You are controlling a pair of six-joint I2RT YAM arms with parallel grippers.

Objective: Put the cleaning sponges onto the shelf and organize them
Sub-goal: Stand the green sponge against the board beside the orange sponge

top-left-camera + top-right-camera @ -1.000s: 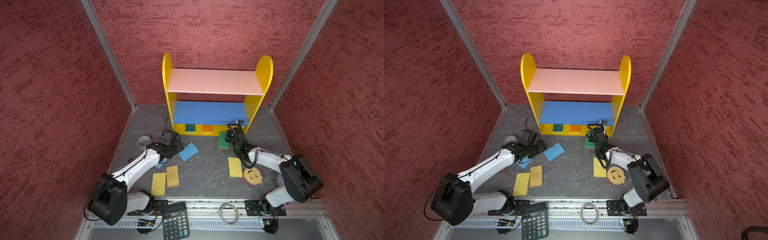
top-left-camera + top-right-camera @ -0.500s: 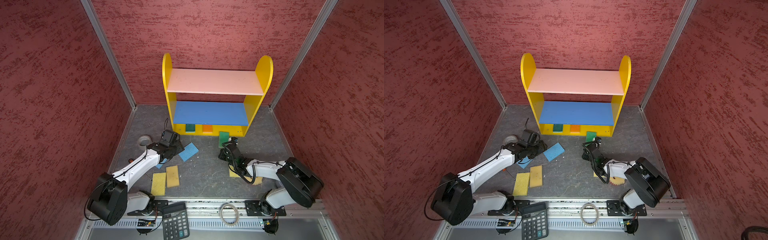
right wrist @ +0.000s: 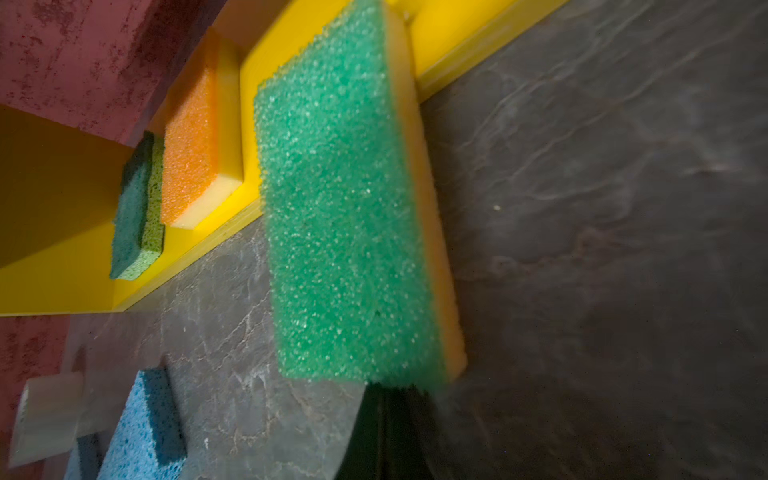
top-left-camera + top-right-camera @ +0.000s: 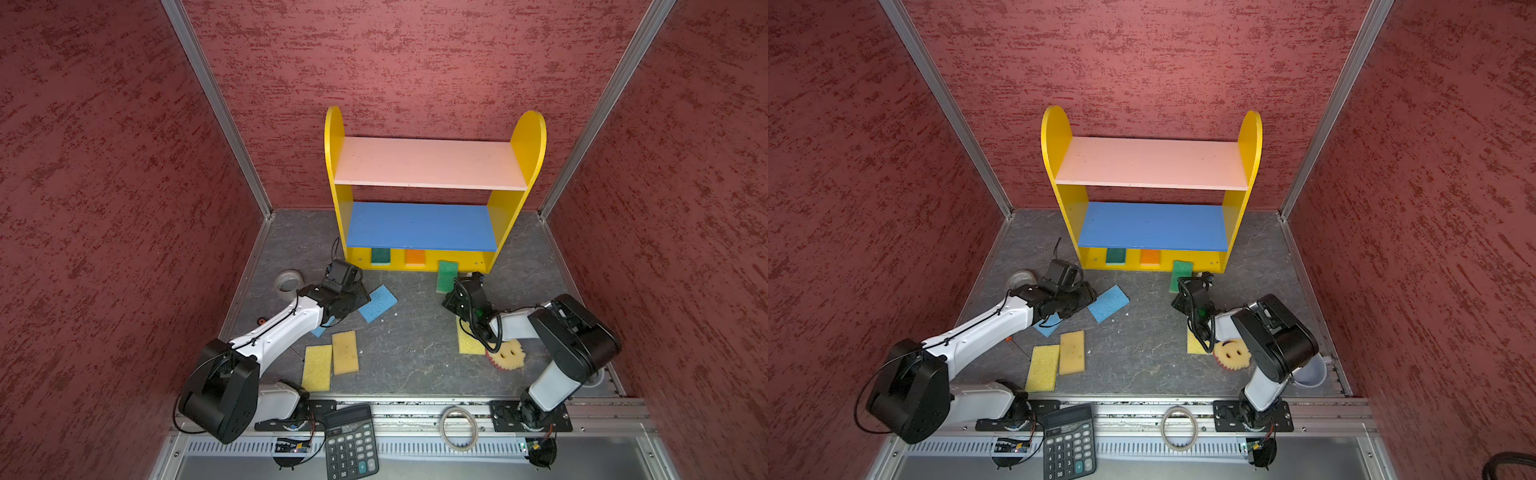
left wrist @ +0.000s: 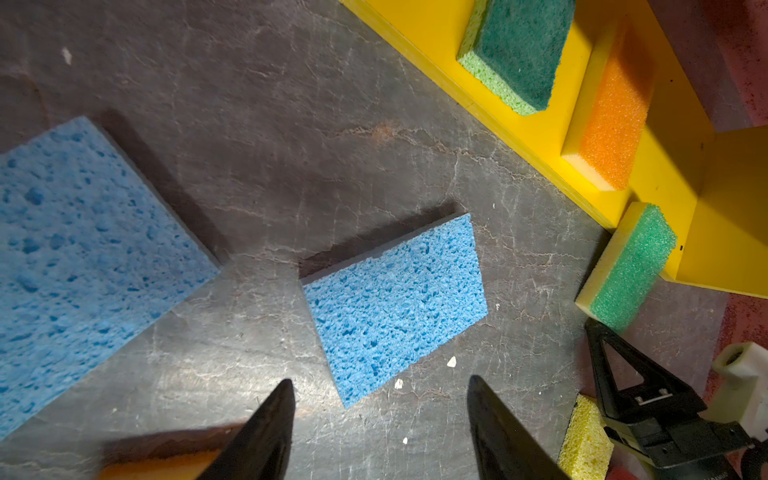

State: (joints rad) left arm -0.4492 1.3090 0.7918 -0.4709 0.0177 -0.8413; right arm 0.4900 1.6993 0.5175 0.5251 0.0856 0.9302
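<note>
The shelf stands at the back. A dark green sponge and an orange sponge lie on its yellow bottom board. A light green-topped sponge lies half on that board's front edge, half on the floor. My right gripper is shut, its tips at that sponge's near end with nothing between them. My left gripper is open above the floor, just short of a blue sponge. A second blue sponge lies partly under the left arm.
Two yellow sponges lie side by side at front left. Another yellow sponge and the round smiley sponge lie under the right arm. A tape roll sits at left. A calculator and a ring rest on the front rail.
My right gripper has closed and drawn back low from the shelf front, leaving the light green sponge lying on the bottom board's edge. The left arm has not moved.
</note>
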